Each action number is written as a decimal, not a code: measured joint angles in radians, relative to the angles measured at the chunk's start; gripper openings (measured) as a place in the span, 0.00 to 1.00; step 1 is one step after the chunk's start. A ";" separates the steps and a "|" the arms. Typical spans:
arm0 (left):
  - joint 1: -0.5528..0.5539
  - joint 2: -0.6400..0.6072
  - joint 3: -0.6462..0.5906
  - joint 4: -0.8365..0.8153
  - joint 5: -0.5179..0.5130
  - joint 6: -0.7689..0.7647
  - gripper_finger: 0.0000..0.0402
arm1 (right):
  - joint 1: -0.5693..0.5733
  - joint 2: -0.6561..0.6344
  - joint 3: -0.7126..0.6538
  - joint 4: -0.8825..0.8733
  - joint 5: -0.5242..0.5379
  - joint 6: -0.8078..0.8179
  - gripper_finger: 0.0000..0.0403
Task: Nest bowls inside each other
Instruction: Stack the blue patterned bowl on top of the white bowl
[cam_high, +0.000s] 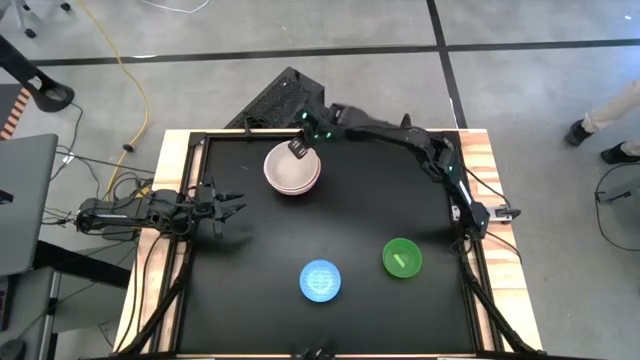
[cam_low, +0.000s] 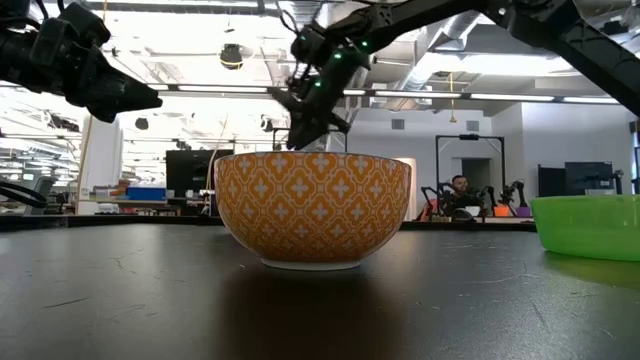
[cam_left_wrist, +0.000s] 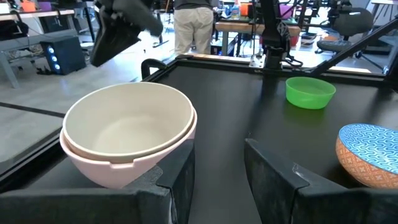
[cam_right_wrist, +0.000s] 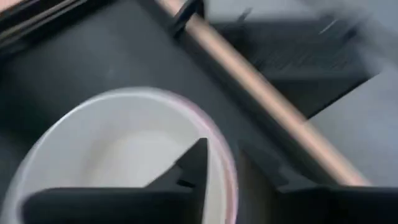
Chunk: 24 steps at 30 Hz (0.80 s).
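Observation:
A pale bowl sits nested inside a pink bowl (cam_high: 292, 172), and this stack (cam_left_wrist: 127, 134) rests on its base at the far middle of the black table. My right gripper (cam_high: 299, 149) hovers open just above the stack's far rim, clear of it (cam_left_wrist: 119, 31). The blue-patterned bowl with orange sides (cam_high: 320, 281) (cam_low: 314, 208) stands alone near the front middle. The green bowl (cam_high: 402, 258) (cam_left_wrist: 310, 92) stands to its right. My left gripper (cam_high: 228, 209) waits open at the table's left edge, pointing level toward the stack.
A raised frame (cam_high: 470, 200) borders the black table. A black box (cam_high: 283, 98) sits beyond the far edge behind the stack. Bare tabletop lies between the stack and the two single bowls. A person (cam_left_wrist: 194, 25) stands in the room beyond the table.

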 joint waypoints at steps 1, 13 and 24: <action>0.000 0.000 0.000 0.000 0.000 0.000 0.32 | 0.021 0.000 -0.017 0.046 0.076 -0.015 0.18; 0.000 0.000 0.000 -0.014 0.037 -0.038 0.32 | 0.088 0.002 -0.218 0.331 0.337 0.032 0.01; 0.000 0.000 0.000 -0.017 0.036 -0.042 0.32 | 0.084 0.002 -0.302 0.382 0.345 0.070 0.01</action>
